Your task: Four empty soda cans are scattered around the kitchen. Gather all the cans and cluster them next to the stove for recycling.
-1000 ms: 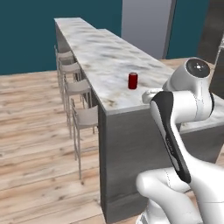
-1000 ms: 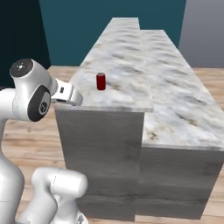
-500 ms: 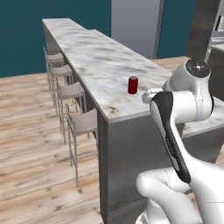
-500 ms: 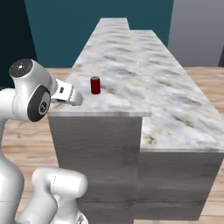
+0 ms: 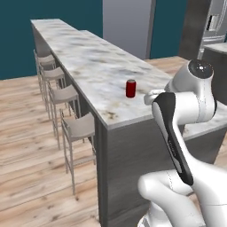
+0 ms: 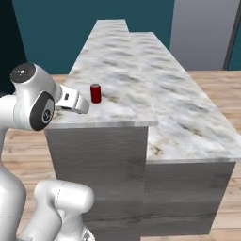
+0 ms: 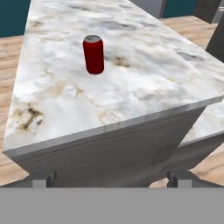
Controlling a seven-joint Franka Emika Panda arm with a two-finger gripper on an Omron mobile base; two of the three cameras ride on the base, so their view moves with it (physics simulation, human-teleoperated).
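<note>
Soda can first: one small red soda can (image 5: 131,88) with a silvery top stands upright on the long grey-and-white marble counter (image 5: 88,62), near the end closest to the robot. It stands by itself, with bare stone all around it.

That counter is the biggest thing here. It sits on a dark grey wood-look base (image 6: 99,164). The right base view shows that the counter has two levels: a higher slab (image 6: 101,56) where the can (image 6: 95,93) stands, and a lower, wider slab (image 6: 188,127) beside it. The left base view shows the other side — a row of four pale bar stools with thin metal legs (image 5: 79,128) tucked along the counter, on a light wooden floor (image 5: 26,150). It also shows a silvery fridge (image 5: 215,26) far off at the top right, and a dark teal wall (image 5: 53,11) behind everything.

The white robot arm (image 5: 186,106) bends up beside the counter's near end. The hand view looks down over the counter edge at the can (image 7: 93,54), which is well apart from the gripper (image 7: 112,178). The two dark finger tips (image 7: 43,179) sit far apart at the bottom corners — the pincer is wide apart and holds nothing.
</note>
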